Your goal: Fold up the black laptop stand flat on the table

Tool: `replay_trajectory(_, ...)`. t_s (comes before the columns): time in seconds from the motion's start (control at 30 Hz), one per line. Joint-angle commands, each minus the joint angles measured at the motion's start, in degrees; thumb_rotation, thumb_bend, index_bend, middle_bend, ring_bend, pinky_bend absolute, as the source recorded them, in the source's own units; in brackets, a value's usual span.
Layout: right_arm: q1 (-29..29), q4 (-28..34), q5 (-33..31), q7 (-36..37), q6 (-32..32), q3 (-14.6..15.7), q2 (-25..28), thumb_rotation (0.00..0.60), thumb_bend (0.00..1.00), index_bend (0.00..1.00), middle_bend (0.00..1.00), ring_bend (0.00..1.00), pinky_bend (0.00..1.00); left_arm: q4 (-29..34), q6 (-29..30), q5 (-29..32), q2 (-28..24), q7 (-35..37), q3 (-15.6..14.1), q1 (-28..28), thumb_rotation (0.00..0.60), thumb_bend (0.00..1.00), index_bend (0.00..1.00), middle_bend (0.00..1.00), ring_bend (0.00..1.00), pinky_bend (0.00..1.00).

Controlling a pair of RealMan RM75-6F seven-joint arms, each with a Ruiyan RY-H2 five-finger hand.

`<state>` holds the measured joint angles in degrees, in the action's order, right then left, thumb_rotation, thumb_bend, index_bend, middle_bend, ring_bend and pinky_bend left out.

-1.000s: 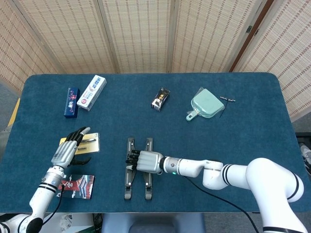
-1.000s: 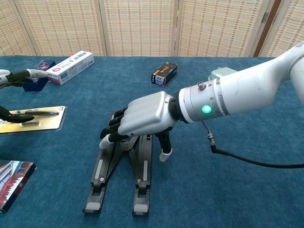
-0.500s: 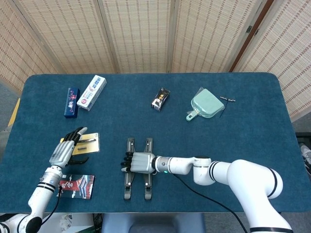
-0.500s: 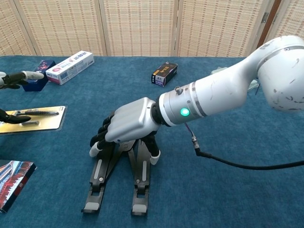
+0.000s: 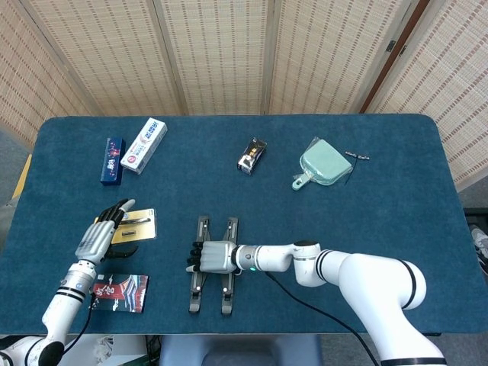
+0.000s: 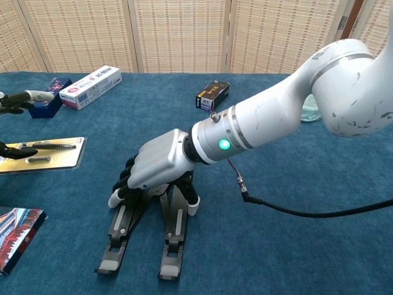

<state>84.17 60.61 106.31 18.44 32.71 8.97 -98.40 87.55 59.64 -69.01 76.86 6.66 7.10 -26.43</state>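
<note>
Slid left, one laptop stand (image 6: 147, 236) under right hand (image 6: 155, 167).

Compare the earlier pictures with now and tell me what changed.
The right hand, resting on the black laptop stand, slid to the robot's left, and the stand shifted with it, its near feet now further left. The left hand drifted slightly to the left, holding nothing. The toothpaste box and the green dustpan stayed put.
</note>
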Motion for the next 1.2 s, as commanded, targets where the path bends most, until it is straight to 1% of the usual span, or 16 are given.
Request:
replay_trajectory(0.03, 0.1, -0.4, 0.1, 0.1, 0.6, 0.3, -0.2, 0.600, 0.09, 0.00, 0.20, 0.00, 0.00, 0.0, 0.0, -0.2, 0.0, 0.1, 0.0, 0.1, 0.600, 0.24, 0.00, 0.00, 0.00, 0.00)
replay_trajectory(0.2, -0.5, -2.2, 0.6, 0.5, 3.3, 1.1, -1.0, 0.600, 0.17, 0.00, 0.32, 0.00, 0.00, 0.0, -0.1, -0.6, 0.1, 0.3, -0.1, 0.2, 0.600, 0.24, 0.00, 0.00, 0.00, 0.00)
replay_trajectory(0.3, -0.9, -3.3, 0.8, 0.6, 4.6, 1.4, -1.5, 0.600, 0.21, 0.00, 0.36, 0.00, 0.00, -0.1, -0.2, -0.8, 0.2, 0.2, -0.2, 0.2, 0.600, 0.24, 0.00, 0.00, 0.00, 0.00)
replay_trajectory(0.4, -1.5, -4.3, 0.6, 0.6, 5.8, 1.5, -2.0, 0.600, 0.23, 0.00, 0.39, 0.00, 0.00, -0.2, -0.4, -0.8, 0.3, 0.2, -0.2, 0.2, 0.600, 0.24, 0.00, 0.00, 0.00, 0.00)
replay_trajectory(0.67, -3.3, -6.8, 0.2, 0.8, 9.0, 1.6, -2.9, 0.600, 0.31, 0.00, 0.53, 0.11, 0.00, -0.4, -0.7, -1.1, 0.6, 0.4, -0.2, 0.1, 0.600, 0.24, 0.00, 0.00, 0.00, 0.00)
replay_trajectory(0.83, -4.1, -7.3, -0.1, 0.6, 9.8, 1.8, -2.9, 0.600, 0.35, 0.02, 0.58, 0.16, 0.00, -0.5, -1.0, -1.1, 0.8, 0.2, -0.2, 0.0, 0.600, 0.24, 0.00, 0.00, 0.00, 0.00)
replay_trajectory(1.0, -5.1, -7.9, -0.4, -0.1, 11.0, 1.6, -3.1, 0.600, 0.35, 0.04, 0.64, 0.22, 0.00, -0.6, -1.1, -1.2, 1.0, 0.0, -0.2, 0.0, 0.600, 0.24, 0.00, 0.00, 0.00, 0.00)
replay_trajectory(1.2, -6.1, -8.3, -0.8, -0.4, 12.5, 1.1, -3.3, 0.600, 0.35, 0.04, 0.66, 0.26, 0.00, -0.5, -1.1, -1.2, 1.1, -0.2, -0.1, -0.1, 0.600, 0.24, 0.00, 0.00, 0.00, 0.00)
